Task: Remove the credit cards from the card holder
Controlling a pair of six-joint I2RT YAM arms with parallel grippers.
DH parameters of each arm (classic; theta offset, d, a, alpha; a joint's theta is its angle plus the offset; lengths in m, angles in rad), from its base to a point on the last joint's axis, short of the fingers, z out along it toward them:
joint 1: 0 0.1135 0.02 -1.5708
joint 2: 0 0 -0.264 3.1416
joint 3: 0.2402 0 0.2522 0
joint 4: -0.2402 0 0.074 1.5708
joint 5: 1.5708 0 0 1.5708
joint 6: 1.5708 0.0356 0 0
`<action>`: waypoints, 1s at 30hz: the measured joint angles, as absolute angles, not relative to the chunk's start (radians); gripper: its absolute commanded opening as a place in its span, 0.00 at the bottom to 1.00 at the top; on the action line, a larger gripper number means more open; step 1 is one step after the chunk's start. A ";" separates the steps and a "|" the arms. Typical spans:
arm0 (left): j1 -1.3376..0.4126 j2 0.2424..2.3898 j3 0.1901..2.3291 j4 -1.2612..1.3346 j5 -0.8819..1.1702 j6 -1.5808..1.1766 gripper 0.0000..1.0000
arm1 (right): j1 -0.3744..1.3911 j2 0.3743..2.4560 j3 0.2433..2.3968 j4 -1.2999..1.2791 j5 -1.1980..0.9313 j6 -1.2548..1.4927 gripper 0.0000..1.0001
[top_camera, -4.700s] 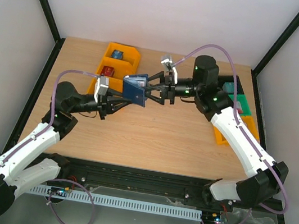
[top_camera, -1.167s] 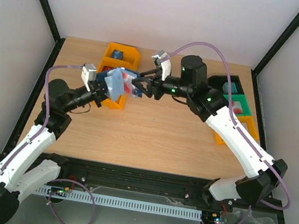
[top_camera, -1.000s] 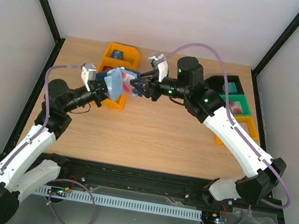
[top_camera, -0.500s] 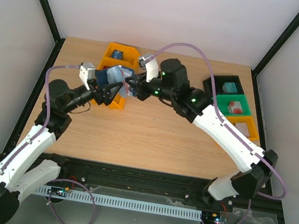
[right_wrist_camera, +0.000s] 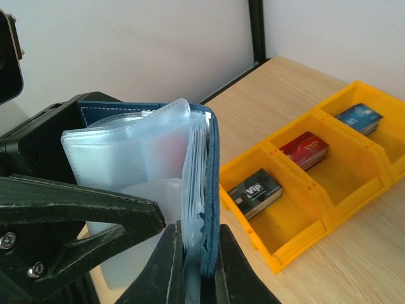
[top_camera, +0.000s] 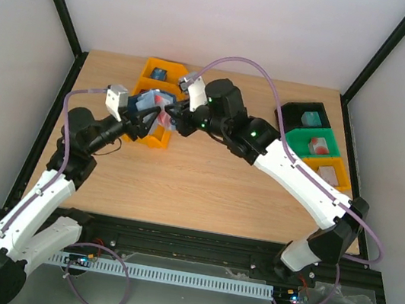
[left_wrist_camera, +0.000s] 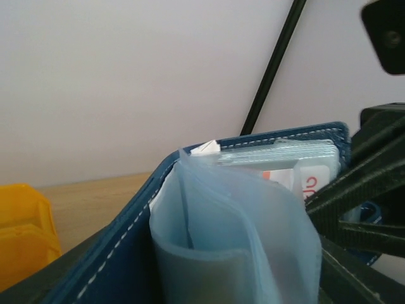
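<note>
The navy card holder (top_camera: 152, 103) hangs open in the air above the yellow bin (top_camera: 159, 142), between both grippers. My right gripper (right_wrist_camera: 199, 266) is shut on one navy cover (right_wrist_camera: 212, 183) together with some clear sleeves. My left gripper (top_camera: 139, 116) comes in from the left. Its black fingers (right_wrist_camera: 76, 215) stand spread around the fanned sleeves (right_wrist_camera: 126, 152) and the other cover. In the left wrist view the sleeves (left_wrist_camera: 234, 234) fill the lower middle of the frame, and a white card with red print (left_wrist_camera: 310, 183) sits inside them. Three small stacks of cards lie in the bin: black (right_wrist_camera: 255, 192), red (right_wrist_camera: 305, 150) and blue (right_wrist_camera: 359, 117).
The yellow bin stands at the back left of the wooden table (top_camera: 204, 191). At the back right stand a black bin (top_camera: 308, 116), a green bin (top_camera: 319, 146) and another yellow bin (top_camera: 331, 175), each with something in it. Black frame posts rise at the table's corners.
My right gripper has pushed left and shut on the holder's cover. My left gripper has let go and now stands spread around the sleeves. The holder has shifted slightly left.
</note>
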State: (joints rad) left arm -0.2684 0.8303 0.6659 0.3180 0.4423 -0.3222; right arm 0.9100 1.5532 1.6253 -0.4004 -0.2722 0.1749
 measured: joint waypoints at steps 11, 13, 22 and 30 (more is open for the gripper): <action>-0.245 0.807 0.665 0.300 0.394 -0.360 0.61 | 0.707 1.499 1.472 -0.263 -0.646 0.296 0.02; -0.245 0.810 0.666 0.273 0.326 -0.339 0.66 | 0.700 1.499 1.467 -0.259 -0.657 0.320 0.02; -0.245 0.812 0.710 0.221 0.223 -0.157 0.40 | 0.770 1.638 1.706 -0.514 -0.144 0.395 0.02; -0.369 0.803 0.737 0.323 0.467 -0.379 0.15 | 0.867 1.755 1.798 -0.618 0.000 0.409 0.02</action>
